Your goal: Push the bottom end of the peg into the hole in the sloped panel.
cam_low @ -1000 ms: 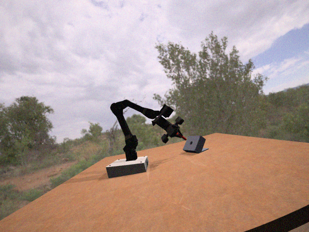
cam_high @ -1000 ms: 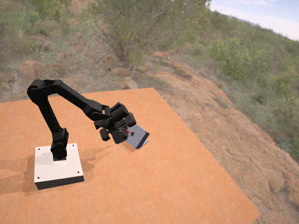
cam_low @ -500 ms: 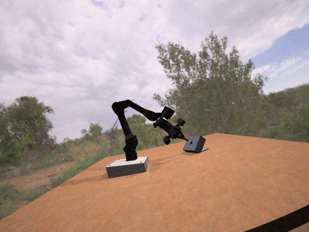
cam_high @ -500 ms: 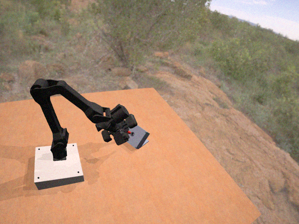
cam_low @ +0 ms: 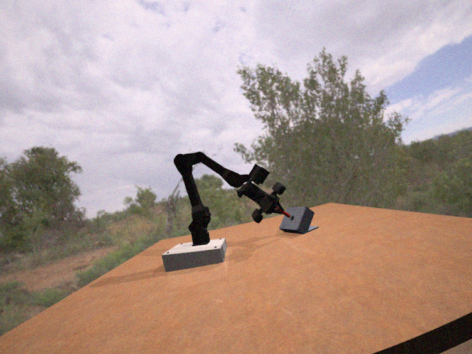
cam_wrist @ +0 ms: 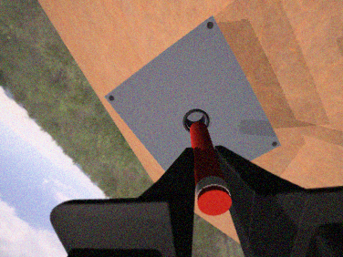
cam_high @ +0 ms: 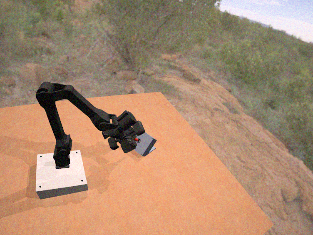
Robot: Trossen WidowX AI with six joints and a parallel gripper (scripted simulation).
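Note:
My gripper (cam_wrist: 203, 153) (cam_high: 132, 140) (cam_low: 275, 206) is shut on a round red peg (cam_wrist: 203, 155) (cam_high: 136, 139) (cam_low: 284, 212). The peg points at the grey sloped panel (cam_wrist: 182, 82) (cam_high: 146, 143) (cam_low: 300, 219). In the wrist view the peg's far tip sits at the mouth of the panel's round hole (cam_wrist: 196, 119), lined up with it. In the exterior view the tip meets the panel face at the hole (cam_low: 291, 218). How deep the tip is inside the hole I cannot tell.
The panel stands on an orange table (cam_high: 164, 189) (cam_low: 343, 285). The arm's white base block (cam_high: 60, 176) (cam_low: 194, 254) stands to the left of the panel. The table edge lies just beyond the panel in the wrist view.

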